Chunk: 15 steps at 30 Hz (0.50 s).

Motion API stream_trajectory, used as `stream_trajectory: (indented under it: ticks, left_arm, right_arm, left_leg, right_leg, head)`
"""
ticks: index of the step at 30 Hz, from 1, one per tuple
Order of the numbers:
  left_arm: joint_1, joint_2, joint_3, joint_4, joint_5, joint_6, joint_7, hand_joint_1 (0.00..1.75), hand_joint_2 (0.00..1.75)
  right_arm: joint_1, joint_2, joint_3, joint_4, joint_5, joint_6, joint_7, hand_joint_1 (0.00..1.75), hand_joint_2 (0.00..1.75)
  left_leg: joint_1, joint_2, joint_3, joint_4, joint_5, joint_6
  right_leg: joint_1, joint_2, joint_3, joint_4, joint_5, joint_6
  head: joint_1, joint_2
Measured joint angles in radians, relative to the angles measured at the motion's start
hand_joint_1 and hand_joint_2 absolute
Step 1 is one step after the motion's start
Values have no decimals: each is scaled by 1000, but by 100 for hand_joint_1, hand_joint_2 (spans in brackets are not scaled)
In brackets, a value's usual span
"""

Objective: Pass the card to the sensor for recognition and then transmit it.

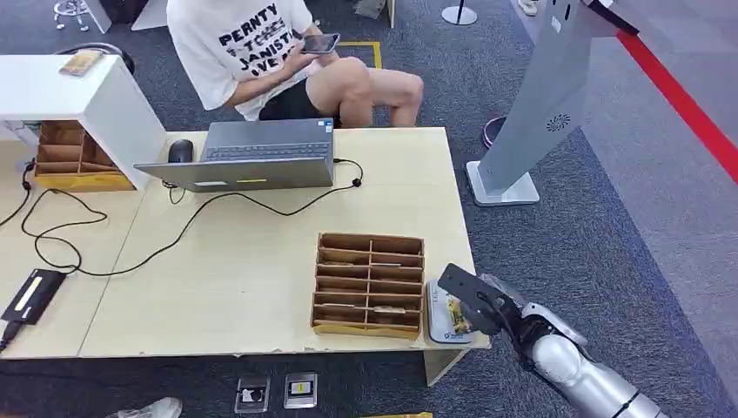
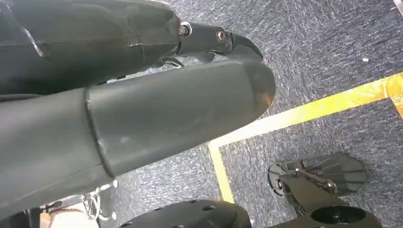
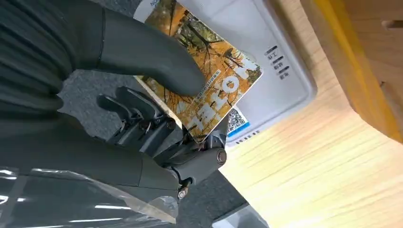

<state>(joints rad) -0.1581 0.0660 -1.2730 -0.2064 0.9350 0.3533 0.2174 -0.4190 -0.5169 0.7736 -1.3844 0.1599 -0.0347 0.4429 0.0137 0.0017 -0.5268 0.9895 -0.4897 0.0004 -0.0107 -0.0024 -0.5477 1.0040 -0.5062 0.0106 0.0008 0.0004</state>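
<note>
Right arm [image 1: 583, 370], lower right of the head view: smooth silver shell, black band near the frame edge, black wrist section with a flat black plate. Right hand [image 3: 142, 114]: grey ribbed cover, thick matte grey thumb, darker fingers [image 3: 142, 126] with exposed metal linkages and round screw heads, clear plastic wrap low left. Left hand [image 2: 142, 114]: same thick grey thumb, screws at dark finger.

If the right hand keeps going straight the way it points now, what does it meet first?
Probably the white card reader on the table's edge: the right hand holds the orange card right over it. Whether they touch is unclear.
</note>
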Motion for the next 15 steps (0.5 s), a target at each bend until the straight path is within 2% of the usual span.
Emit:
stream_trajectory:
  ticks: [15]
  left_arm:
    - [-3,-1,2,0,1,-2,2,0,0]
  right_arm:
    - [-22,30,22,89,-7,-10,-47,175,175]
  left_leg:
    - [0,0,2,0,0,0]
  right_leg:
    - [0,0,1,0,0,0]
  head:
    - [0,0]
